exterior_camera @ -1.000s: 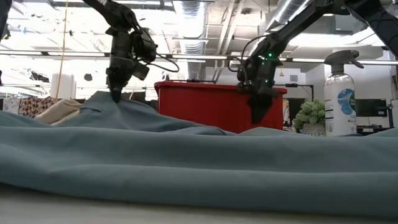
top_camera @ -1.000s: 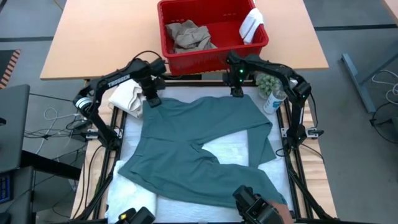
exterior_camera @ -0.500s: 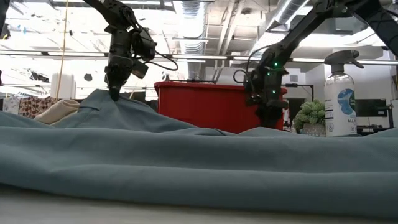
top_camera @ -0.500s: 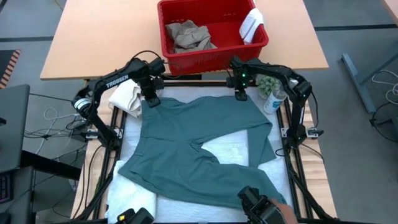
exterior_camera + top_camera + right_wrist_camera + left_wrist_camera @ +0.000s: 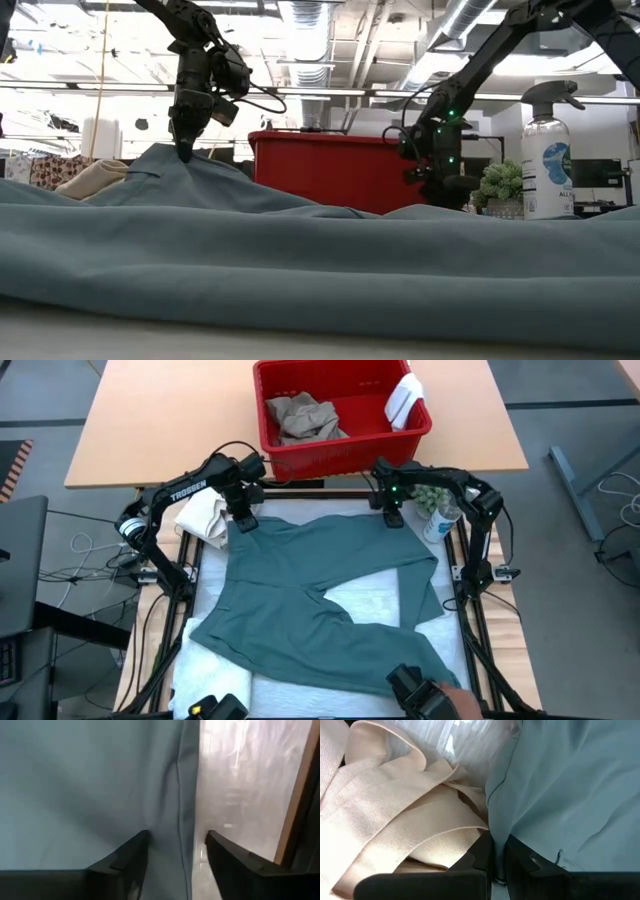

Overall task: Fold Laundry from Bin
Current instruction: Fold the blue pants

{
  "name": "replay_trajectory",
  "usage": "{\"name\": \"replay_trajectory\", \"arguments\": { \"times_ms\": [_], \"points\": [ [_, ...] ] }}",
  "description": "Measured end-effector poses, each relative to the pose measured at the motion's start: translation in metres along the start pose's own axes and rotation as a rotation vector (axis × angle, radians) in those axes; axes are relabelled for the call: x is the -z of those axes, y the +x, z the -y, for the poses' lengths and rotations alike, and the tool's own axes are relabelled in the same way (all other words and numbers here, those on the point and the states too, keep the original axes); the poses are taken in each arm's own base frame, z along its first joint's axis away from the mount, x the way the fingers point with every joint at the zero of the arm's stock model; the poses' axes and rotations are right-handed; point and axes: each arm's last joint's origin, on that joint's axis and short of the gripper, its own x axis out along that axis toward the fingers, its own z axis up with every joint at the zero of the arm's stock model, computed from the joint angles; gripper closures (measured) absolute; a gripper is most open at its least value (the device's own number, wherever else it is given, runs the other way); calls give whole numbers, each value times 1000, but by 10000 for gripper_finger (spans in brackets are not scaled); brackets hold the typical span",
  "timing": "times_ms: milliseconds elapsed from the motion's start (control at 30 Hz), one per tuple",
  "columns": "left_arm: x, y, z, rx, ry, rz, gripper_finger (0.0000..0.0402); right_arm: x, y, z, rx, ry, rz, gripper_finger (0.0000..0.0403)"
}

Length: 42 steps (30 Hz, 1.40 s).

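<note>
The teal-green garment (image 5: 320, 595) lies spread over the white table cover. My left gripper (image 5: 243, 523) is shut on its far left corner, which stands up in a small peak (image 5: 160, 158). My right gripper (image 5: 393, 518) is open at the far right corner, pointing down. Its fingers (image 5: 131, 856) stand on either side of the hemmed edge (image 5: 184, 835); whether they touch the cloth I cannot tell. The red bin (image 5: 275, 455) stands beyond the garment. It holds tan trousers (image 5: 305, 417), and a white cloth (image 5: 405, 400) lies over its rim. My left gripper pinches the teal garment's far left corner at its edge (image 5: 492, 827) between its two fingers. It comes from above, pointing down. The corner is lifted a little off the table (image 5: 175, 160), and the rest of the garment lies on the cover.
A cream canvas cloth (image 5: 205, 515) lies bundled just left of my left gripper. A spray bottle (image 5: 440, 522) and a small green plant (image 5: 430, 495) stand right of my right gripper. A dark device (image 5: 420, 695) sits at the near edge.
My right gripper has come down and gone toward the table's right edge, to the garment's far right corner. The garment has stayed as it lay.
</note>
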Motion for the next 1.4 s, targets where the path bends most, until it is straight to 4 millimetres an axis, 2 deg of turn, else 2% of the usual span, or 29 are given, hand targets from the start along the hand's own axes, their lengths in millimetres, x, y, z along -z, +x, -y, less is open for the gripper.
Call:
{"name": "replay_trajectory", "arguments": {
  "times_ms": [100,267,300,600,767,900,1133,1400],
  "points": [
    [0,0,0,0,0,0,386,0,0,-1,-7,0,-4,249],
    [0,0,0,0,5,0,386,1,-1,-2,-13,32,-29,375],
    [0,0,0,0,5,0,386,1,-3,-2,-21,35,-39,383],
    [1,0,-2,-67,15,-22,386,-5,-29,-2,-78,116,-109,384],
    [1,-1,-3,-117,-10,-30,386,-20,-39,-9,-66,127,-103,384],
    [2,-4,-1,-110,-5,-12,386,-36,-58,-21,-38,107,-75,384],
    [2,-10,8,-110,23,13,386,-49,-106,-61,55,113,-46,384],
    [6,-20,29,-108,77,40,386,-54,-155,-122,159,182,-6,384]
  ]
}}
